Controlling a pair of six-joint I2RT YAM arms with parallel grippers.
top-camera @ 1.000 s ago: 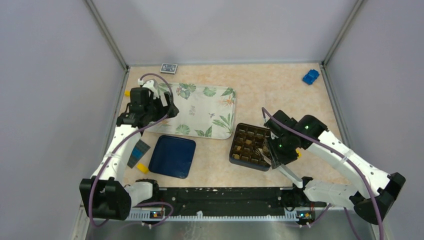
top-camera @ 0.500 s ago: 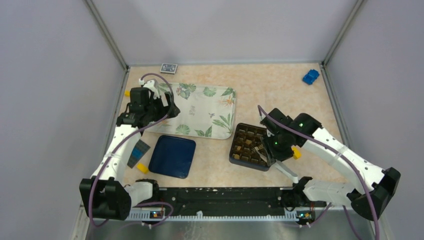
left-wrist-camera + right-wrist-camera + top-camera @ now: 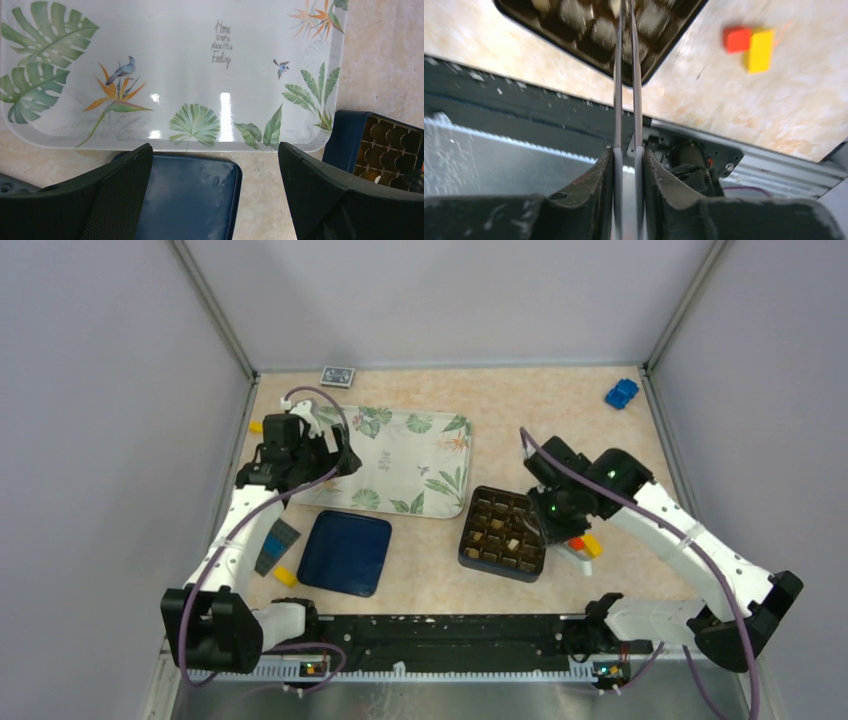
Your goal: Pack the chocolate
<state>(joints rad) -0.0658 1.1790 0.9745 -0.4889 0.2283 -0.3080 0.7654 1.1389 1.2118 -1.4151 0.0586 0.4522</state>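
Placing step, I judge; right tool (image 3: 628,160) clamped on thin metal tweezers (image 3: 626,75) over dark gridded plastic box (image 3: 503,532); tan chocolate pieces (image 3: 513,543) seated; left tool (image 3: 214,150) apart, empty; next takes the tweezers away.

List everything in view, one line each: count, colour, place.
tray: 1, white with leaf print, far left
lid: 1, dark blue, just nearer than the tray
box: 1, dark, gridded, centre right
chocolate: several, brown and tan, in box cells
blocks: red and yellow, touching, right of box
toy: 1, blue, far right corner
card: 1, blue-patterned, far edge
yellow bits: 2, left edge
wedge: 1, grey-blue, left of lid
tweezers: 1, metal, tips over box
left gripper: open, above tray's near edge
right gripper: shut on tweezers
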